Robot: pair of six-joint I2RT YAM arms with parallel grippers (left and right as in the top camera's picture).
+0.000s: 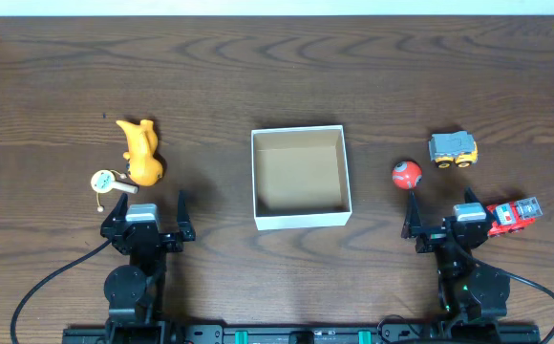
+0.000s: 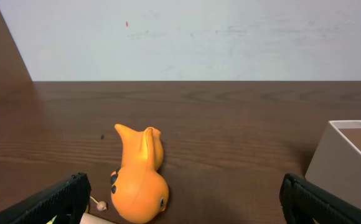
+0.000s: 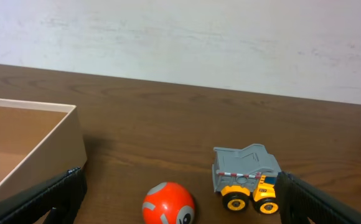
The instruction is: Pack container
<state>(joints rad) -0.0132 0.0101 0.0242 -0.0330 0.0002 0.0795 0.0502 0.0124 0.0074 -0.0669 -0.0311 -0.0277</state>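
The container (image 1: 301, 221) is a small square white box with a bare brown inside, in the middle of the table; it also shows as the container (image 2: 345, 158) and the container (image 3: 43, 146). My left gripper (image 1: 153, 203) stands open near the front edge, left of the box. An orange duck toy (image 1: 141, 153) lies just ahead of it, and in the left wrist view the duck (image 2: 140, 180) is off to the left between the fingers of the gripper (image 2: 183, 194). My right gripper (image 1: 441, 204) is open too. A red ball (image 3: 168, 204) lies just ahead of the gripper (image 3: 177, 190).
A small round rattle drum (image 1: 105, 182) lies beside the duck. A grey and yellow dump truck (image 1: 452, 149) stands behind the red ball (image 1: 406, 174), and it shows as the truck (image 3: 246, 177) in the right wrist view. A red fire truck (image 1: 513, 214) lies right of my right gripper.
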